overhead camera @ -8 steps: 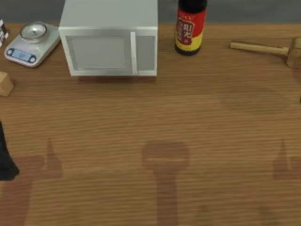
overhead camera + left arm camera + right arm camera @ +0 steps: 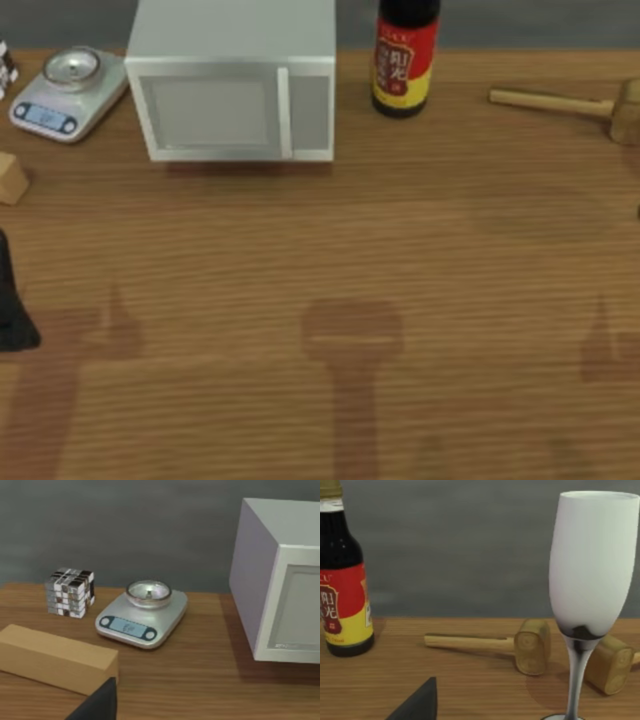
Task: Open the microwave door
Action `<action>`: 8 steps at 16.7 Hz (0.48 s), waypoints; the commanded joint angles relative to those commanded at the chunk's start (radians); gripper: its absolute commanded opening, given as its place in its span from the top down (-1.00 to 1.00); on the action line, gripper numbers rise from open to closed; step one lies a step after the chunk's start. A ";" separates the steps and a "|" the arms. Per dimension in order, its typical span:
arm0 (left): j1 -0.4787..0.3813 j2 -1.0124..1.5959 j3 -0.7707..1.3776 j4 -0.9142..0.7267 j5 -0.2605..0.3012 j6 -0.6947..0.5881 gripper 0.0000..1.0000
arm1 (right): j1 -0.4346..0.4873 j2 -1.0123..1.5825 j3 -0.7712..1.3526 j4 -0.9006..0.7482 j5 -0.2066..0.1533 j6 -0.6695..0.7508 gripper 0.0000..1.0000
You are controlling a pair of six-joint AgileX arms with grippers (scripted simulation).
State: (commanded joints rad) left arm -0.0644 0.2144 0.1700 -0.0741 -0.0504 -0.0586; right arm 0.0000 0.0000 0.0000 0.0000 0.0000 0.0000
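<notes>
The microwave (image 2: 235, 35) stands at the table's far side, left of centre. Its door (image 2: 212, 112) is closed flat against the front, with the vertical white handle strip (image 2: 284, 112) beside the grey control panel (image 2: 311, 110). The left wrist view shows the microwave (image 2: 257, 565) from the side, with the door (image 2: 302, 607) facing the camera. My left gripper (image 2: 12, 310) shows as a dark shape at the table's left edge, well in front of the microwave and holding nothing. Only a dark tip of my right gripper (image 2: 420, 705) shows, in the right wrist view, near the table's right side.
A silver kitchen scale (image 2: 62, 92), a patterned cube (image 2: 70, 592) and a wooden block (image 2: 10, 178) lie left of the microwave. A sauce bottle (image 2: 405, 60) stands to its right. A wooden mallet (image 2: 570, 103) and a white wine glass (image 2: 590, 565) are at the far right.
My left gripper has shifted a little toward the far side of the table, and its shadow has slid slightly right. The microwave door has not moved.
</notes>
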 joint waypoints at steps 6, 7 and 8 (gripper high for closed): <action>-0.155 0.489 0.396 -0.132 -0.093 -0.130 -1.00 | 0.000 0.000 0.000 0.000 0.000 0.000 -1.00; -0.186 0.585 0.472 -0.156 -0.110 -0.154 -1.00 | 0.000 0.000 0.000 0.000 0.000 0.000 -1.00; -0.216 0.682 0.549 -0.181 -0.128 -0.179 -1.00 | 0.000 0.000 0.000 0.000 0.000 0.000 -1.00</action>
State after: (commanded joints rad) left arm -0.2806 0.8966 0.7192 -0.2553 -0.1783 -0.2375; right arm 0.0000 0.0000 0.0000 0.0000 0.0000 0.0000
